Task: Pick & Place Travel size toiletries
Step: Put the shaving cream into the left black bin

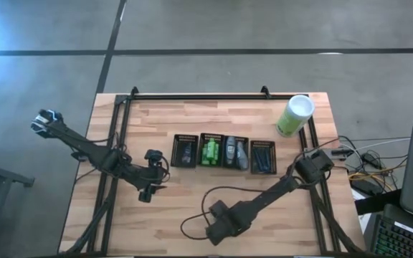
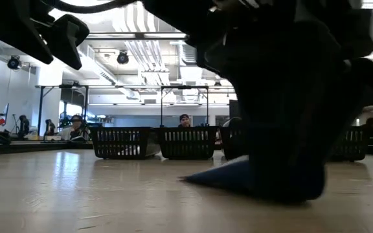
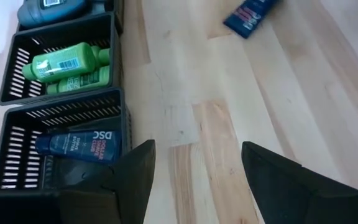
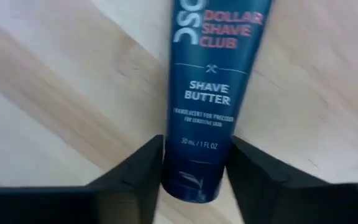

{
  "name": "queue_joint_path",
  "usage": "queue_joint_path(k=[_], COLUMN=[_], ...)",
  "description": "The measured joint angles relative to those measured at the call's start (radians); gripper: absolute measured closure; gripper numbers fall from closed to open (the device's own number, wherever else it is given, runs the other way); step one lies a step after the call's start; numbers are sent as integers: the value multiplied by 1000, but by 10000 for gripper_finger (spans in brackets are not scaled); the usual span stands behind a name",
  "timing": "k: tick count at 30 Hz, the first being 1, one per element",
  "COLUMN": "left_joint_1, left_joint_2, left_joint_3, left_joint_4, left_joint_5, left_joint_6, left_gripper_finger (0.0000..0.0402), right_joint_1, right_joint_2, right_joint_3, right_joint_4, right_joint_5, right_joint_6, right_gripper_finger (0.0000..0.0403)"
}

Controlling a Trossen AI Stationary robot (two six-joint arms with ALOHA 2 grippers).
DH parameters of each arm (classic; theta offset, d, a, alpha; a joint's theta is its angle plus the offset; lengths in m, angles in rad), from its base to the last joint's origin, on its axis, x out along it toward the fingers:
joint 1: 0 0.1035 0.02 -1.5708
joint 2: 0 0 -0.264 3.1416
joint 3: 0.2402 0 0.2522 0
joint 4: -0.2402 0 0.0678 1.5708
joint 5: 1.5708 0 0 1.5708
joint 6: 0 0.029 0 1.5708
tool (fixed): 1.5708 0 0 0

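A dark navy tube (image 4: 207,81) printed "Shave Butter" lies flat on the wooden table near its front edge. My right gripper (image 4: 196,149) stands over it, shut on its sides; in the high view this gripper (image 1: 221,226) hides the tube. Left of the baskets, my left gripper (image 3: 194,155) hangs open above bare wood with nothing between its fingers. A row of black mesh baskets (image 1: 224,152) holds green bottles (image 3: 67,65), another navy tube (image 3: 79,144), grey tubes (image 1: 236,150) and dark razors (image 1: 262,156). My right gripper pinches the navy tube by its two long edges (image 4: 174,165) between its two fingers, close to the end under the small print. The fingers come from above, pointing down, and lie across the tube. The tube rests flat on the table, its other end (image 2: 212,176) sticking out sideways.
A tall light-green canister with a white lid (image 1: 295,115) stands at the table's far right. A black frame (image 1: 214,96) edges the table. Cables (image 1: 357,161) and a laptop (image 1: 407,229) lie off its right side. Bare wood lies between the baskets and the near edge.
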Motion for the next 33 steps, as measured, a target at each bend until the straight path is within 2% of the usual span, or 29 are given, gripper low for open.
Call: queue_joint_path(k=[3,7,10,13,16,18,21,23,33], left_joint_1=[0,0,-11,-28,-50,-62,-62,-61,-89], left_joint_2=[0,0,0,3,15,33,70,95,178], left_joint_3=[0,-2,-19,-41,-46,-45,-37,-30,-6], left_joint_4=[0,25,99,238,396,484,562,592,621], left_joint_5=[15,98,117,115,113,89,25,-15,-31], left_joint_6=[3,57,135,290,521,666,798,838,840], left_gripper_finger=[158,158,158,158,158,158,158,158,158], right_joint_1=[-3,-11,-21,-48,-80,-98,-123,-138,-195], right_joint_2=[-16,-79,-141,-202,-242,-248,-252,-263,-349], right_joint_3=[1,0,-2,-6,-6,-8,-11,-10,-9], right_joint_4=[24,26,61,158,188,189,185,188,171], right_joint_5=[3,-9,-24,-101,-190,-226,-285,-311,-329], right_joint_6=[-26,-50,-101,-179,-238,-283,-335,-368,-444], right_gripper_finger=[287,287,287,287,287,287,287,287,287])
